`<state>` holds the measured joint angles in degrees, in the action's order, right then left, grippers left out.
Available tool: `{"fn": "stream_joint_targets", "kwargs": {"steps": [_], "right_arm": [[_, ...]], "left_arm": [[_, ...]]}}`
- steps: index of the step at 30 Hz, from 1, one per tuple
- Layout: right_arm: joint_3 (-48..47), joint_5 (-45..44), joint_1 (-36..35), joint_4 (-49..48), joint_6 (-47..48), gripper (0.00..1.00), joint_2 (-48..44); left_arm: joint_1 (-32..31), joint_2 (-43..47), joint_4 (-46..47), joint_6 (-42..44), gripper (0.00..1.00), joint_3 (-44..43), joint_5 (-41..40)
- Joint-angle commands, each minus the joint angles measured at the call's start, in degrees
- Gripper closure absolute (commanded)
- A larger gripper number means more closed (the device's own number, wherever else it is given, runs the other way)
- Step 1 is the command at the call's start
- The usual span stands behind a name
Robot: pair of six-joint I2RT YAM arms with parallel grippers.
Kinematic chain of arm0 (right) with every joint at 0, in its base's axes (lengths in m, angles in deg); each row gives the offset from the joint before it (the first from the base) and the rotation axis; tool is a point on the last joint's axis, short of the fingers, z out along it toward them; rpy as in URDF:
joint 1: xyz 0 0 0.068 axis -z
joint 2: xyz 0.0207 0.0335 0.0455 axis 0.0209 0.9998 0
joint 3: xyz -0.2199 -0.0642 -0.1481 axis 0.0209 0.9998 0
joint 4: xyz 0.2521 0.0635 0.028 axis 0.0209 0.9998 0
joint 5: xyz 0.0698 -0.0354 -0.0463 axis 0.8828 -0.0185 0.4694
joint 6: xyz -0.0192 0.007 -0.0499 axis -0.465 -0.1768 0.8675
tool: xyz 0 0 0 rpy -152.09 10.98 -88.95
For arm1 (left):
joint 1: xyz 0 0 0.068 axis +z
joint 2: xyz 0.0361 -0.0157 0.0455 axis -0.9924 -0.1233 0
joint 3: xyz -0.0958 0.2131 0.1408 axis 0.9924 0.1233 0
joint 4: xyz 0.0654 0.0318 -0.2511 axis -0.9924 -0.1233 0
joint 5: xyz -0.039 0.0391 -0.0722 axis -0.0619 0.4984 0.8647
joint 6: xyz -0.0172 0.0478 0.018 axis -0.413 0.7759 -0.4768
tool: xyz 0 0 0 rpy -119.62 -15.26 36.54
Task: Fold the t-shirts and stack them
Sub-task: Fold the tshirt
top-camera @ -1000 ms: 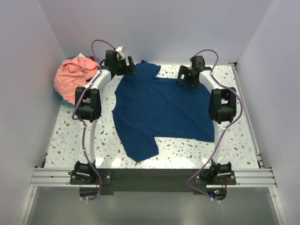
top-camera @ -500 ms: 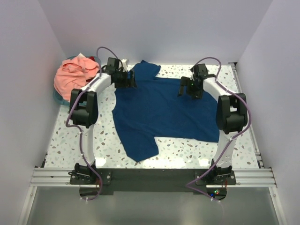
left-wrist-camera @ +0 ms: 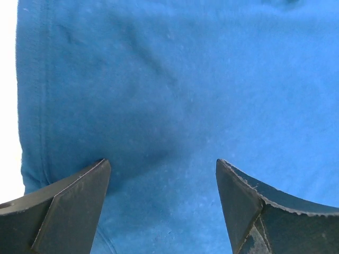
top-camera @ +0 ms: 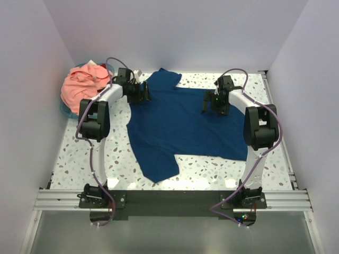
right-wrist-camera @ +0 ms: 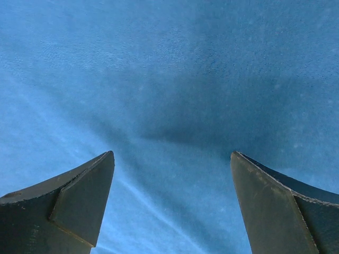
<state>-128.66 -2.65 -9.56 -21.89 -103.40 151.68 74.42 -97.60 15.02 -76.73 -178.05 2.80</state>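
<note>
Navy t-shirt (top-camera: pixel 180 124) lies spread flat on the table (top-camera: pixel 212 166), unfolded. Left gripper (left-wrist-camera: pixel 161 174) is over the shirt's far left edge, by a stitched seam. Right gripper (right-wrist-camera: pixel 172 164) is over its far right part. Both have jaws spread wide with nothing between them.

Salmon-pink t-shirt (top-camera: pixel 82 87) is heaped in the basket (top-camera: pixel 64 110), off the navy shirt's far left corner.

Risk: a shallow pinch could slip off the cloth, and unequal pulls would skew the fold.

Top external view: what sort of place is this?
Most likely a robot test cell in a laboratory: plain white walls close in a speckled table, and a left arm and right arm are mounted on a metal rail before a navy t-shirt.
</note>
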Motion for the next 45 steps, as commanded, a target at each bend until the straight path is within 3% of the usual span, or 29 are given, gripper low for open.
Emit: {"fn": "stream_joint_targets", "kwargs": {"steps": [1,6,16,20,31,37,45], "right_arm": [[-1.3,-0.3,-0.3,-0.7,0.8,0.06,2.1],[-4.7,0.3,-0.4,-1.4,0.1,0.07,5.4],[-15.6,0.9,-0.8,-1.0,-2.1,0.07,14.5],[-21.5,1.7,-0.8,-0.6,-2.8,0.07,17.4],[-27.6,3.9,-1.0,2.5,-2.0,0.07,15.2],[-23.7,6.0,-1.0,4.3,-2.9,0.07,8.1],[-13.5,6.0,-1.0,6.6,-0.1,0.06,1.9]], "left_arm": [[3.1,-4.1,3.4,-2.2,0.13,-0.9,1.7],[3.9,-7.8,6.1,-3.5,0.13,-3.6,3.7],[4.5,-18.1,10.3,-3.5,0.13,-21.3,3.9],[4.8,-19.7,12.3,-4.2,0.13,-24.6,3.9],[2.6,-7.6,17.2,-3.4,0.13,-15.5,3.7],[0.8,1.2,16.4,-3.1,0.13,-7.5,2.8],[0.2,6.4,7.0,-1.4,0.13,1.7,-0.2]]}}
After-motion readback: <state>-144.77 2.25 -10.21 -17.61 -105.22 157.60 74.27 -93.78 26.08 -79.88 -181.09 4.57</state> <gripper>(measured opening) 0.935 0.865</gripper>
